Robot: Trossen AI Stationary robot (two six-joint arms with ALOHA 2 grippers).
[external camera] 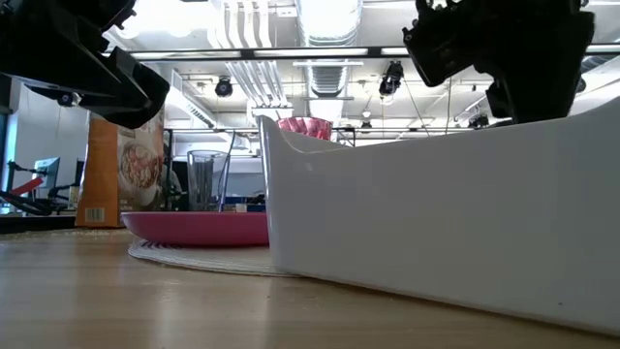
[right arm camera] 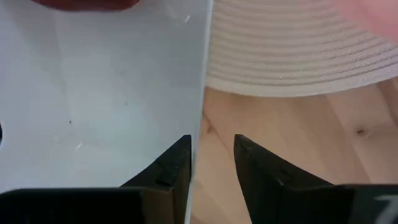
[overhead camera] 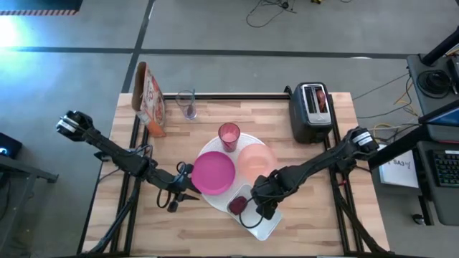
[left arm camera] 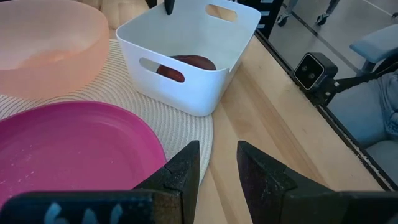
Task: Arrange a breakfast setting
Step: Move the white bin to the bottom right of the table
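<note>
On a big round white ribbed mat (overhead camera: pixel 215 147) rest a magenta plate (overhead camera: pixel 213 172), a pale pink bowl (overhead camera: pixel 256 162) and a pink tumbler (overhead camera: pixel 229 135). A white bin (overhead camera: pixel 267 228) at the mat's near edge holds a dark red fruit (overhead camera: pixel 237 206). A clear glass (overhead camera: pixel 188 104) stands at the far left. My left gripper (left arm camera: pixel 217 149) is open beside the plate's near left rim, nothing between its fingers. My right gripper (right arm camera: pixel 211 143) points down, open, astride the bin's right wall (right arm camera: pixel 202 74): one finger over the inside, one over the table. My right gripper has the bin's thin wall (right arm camera: pixel 200 112) between its fingers, coming from above. The wall's edge runs close by the inner finger (right arm camera: pixel 177 162), and a gap shows on the outer side. I cannot tell whether either finger touches it. The bin rests on the table.
A black toaster (overhead camera: pixel 313 111) stands at the far right and a cereal bag (overhead camera: pixel 150 97) at the far left corner. Bare wood lies to the left of the mat and along the near edge (overhead camera: pixel 143 229).
</note>
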